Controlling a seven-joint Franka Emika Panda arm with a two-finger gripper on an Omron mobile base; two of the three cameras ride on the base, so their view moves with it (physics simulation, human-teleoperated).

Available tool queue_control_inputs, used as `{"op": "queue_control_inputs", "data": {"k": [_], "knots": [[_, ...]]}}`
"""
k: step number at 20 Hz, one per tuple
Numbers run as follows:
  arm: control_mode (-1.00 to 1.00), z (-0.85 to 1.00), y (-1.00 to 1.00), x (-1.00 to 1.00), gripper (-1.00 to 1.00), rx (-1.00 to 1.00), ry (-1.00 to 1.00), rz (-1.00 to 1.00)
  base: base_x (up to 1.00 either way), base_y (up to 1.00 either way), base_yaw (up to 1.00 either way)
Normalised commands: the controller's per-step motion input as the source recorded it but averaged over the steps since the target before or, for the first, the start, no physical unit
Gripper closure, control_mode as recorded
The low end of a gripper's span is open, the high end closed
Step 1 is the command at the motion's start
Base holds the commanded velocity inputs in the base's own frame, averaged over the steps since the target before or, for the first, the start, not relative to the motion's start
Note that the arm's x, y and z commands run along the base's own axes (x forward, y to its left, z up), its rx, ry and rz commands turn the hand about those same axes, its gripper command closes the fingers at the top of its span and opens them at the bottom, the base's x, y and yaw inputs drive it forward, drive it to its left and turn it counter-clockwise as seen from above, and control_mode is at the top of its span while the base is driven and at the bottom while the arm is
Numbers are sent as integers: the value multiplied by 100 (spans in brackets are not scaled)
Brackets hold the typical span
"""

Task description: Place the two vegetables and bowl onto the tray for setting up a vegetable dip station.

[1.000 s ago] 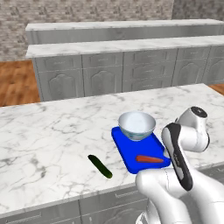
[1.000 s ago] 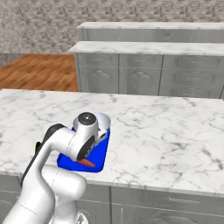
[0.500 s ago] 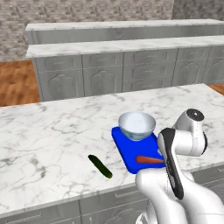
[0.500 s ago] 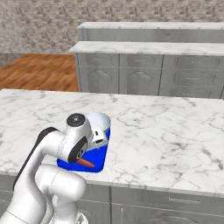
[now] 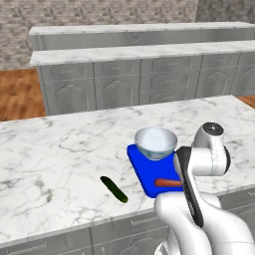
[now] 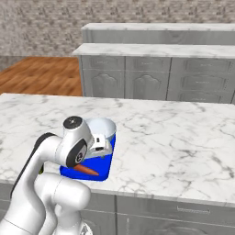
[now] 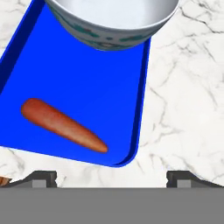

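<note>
You have two of the three items home already: the bowl [image 5: 156, 142] stands on the far end of the blue tray [image 7: 83, 78], and the carrot [image 7: 63, 125] lies flat on the tray's near end, inside the rim and apart from the bowl. What remains is the cucumber [image 5: 114, 189], which lies on the marble surface [image 5: 60, 149] to the left of the tray in the left base view, near it but clearly not touching, slanted with one end toward the front edge. Your tool [image 7: 111, 177] hangs above the near end of the tray, looking down on the carrot; its fingertips [image 7: 43, 176] stand spread wide at the bottom corners of the hand view with nothing between them, so it is open and empty. By my reading the task is about two thirds done. The last step calls for swinging the arm left over the cucumber, turning the tool to take it across its slim width, and setting it in the free blue area beside the carrot, without nudging the bowl.
</note>
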Motion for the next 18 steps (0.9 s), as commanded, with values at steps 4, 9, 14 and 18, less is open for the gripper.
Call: {"op": "queue_control_inputs", "data": {"k": [4,9,14,18], "knots": [[-100,0,24,-21,-100,0,0,-7,0,0,0],[-100,-2,39,-21,-100,0,0,-7,0,0,0],[-100,-4,42,-8,-100,0,0,-8,0,0,0],[-100,-13,31,-20,-100,0,2,-7,0,0,0]]}}
